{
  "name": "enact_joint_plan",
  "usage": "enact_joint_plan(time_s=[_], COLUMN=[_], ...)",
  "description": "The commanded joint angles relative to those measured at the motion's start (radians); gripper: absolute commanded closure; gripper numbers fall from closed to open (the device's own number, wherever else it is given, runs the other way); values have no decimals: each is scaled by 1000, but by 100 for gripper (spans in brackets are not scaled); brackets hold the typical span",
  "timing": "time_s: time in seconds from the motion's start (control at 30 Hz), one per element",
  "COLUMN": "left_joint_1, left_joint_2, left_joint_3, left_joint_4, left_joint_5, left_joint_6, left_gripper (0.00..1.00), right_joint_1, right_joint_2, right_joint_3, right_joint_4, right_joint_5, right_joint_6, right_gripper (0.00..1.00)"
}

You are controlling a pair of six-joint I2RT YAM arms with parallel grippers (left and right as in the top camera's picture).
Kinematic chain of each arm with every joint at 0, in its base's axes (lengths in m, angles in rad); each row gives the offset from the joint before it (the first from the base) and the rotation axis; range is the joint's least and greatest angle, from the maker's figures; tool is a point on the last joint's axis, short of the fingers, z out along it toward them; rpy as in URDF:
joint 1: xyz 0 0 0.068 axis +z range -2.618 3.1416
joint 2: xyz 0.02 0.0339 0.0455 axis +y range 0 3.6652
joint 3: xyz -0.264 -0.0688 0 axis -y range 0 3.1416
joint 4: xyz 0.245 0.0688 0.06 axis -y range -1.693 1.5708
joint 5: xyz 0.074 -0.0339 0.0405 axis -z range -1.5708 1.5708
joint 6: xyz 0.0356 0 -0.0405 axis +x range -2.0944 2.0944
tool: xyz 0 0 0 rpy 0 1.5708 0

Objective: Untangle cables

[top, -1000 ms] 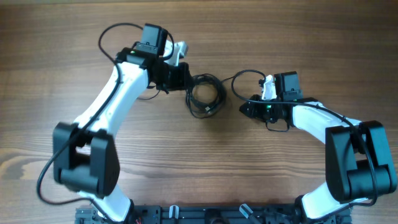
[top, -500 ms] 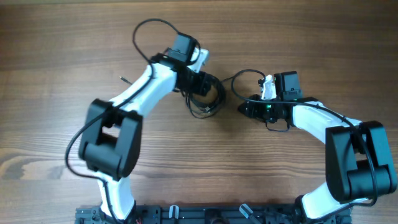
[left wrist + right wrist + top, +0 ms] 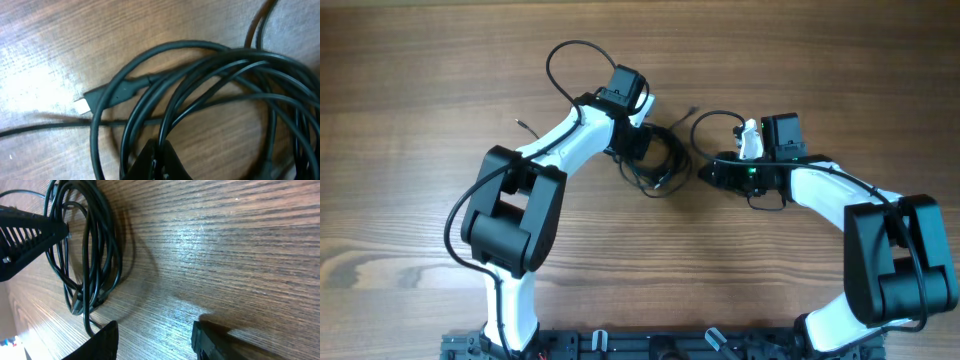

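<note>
The cables (image 3: 658,160) lie as a coil of thin dark cords on the wooden table, between the two arms. My left gripper (image 3: 642,146) is at the coil's left side. In the left wrist view its fingertips (image 3: 150,161) are shut on one strand of the coil (image 3: 210,90). A plug with a pale metal tip (image 3: 83,106) lies just left of the loops. My right gripper (image 3: 704,174) is open and empty, low over the table just right of the coil. In the right wrist view the coil (image 3: 87,245) lies ahead of its spread fingers (image 3: 102,342).
A thin cable end (image 3: 521,124) lies on the wood left of the left arm. The right arm's own black wire (image 3: 712,117) loops above the right gripper. The left gripper's ribbed finger (image 3: 22,235) shows in the right wrist view.
My left gripper has lowered onto the coil and is now closed on a strand. The coil has shifted slightly right. The right gripper has stayed in place.
</note>
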Motion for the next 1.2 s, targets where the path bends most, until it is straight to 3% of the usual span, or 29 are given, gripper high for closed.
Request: enact_joint_plan(time_s=[0.0,0.17,0.3,0.4,0.57,0.67,0.77,0.83,0.87,0.93,1.03,1.17], left_joint_1=[-1,2,2,2,40,78,107,137,149,145,123,98], left_joint_2=[-115,-327,-380,-380,-381,-381,-381,-381,-381,-381,-381,-381], left_joint_3=[-12,-12,-12,-12,-12,-12,-12,-12,-12,-12,-12,-12], left_joint_4=[-16,-4,-3,-2,-16,-38,-41,-40,-40,-54,-79,-104], left_joint_5=[-3,16,205,358,396,404,598,732,785,897,920,984], left_joint_6=[-16,-113,-115,-77,-88,-241,-272,-240,-213,-97,43,137], left_gripper=[96,96,96,96,96,96,96,96,96,96,96,96], right_joint_1=[3,3,3,3,3,3,3,3,3,4,15,35], right_joint_2=[-11,-196,-228,-228,-227,-224,-220,-219,-218,-216,-215,-215], right_joint_3=[2,75,75,74,74,67,65,65,65,65,65,65], right_joint_4=[-22,29,47,46,26,13,-24,-22,-22,-23,-29,-51], right_joint_5=[-113,-298,-346,-313,-285,-254,-179,-179,-179,-179,-179,-176], right_joint_6=[-133,-97,-79,-90,-90,-86,-52,6,40,126,152,147], right_gripper=[49,44,44,43,43,47,49,47,40,38,39,44])
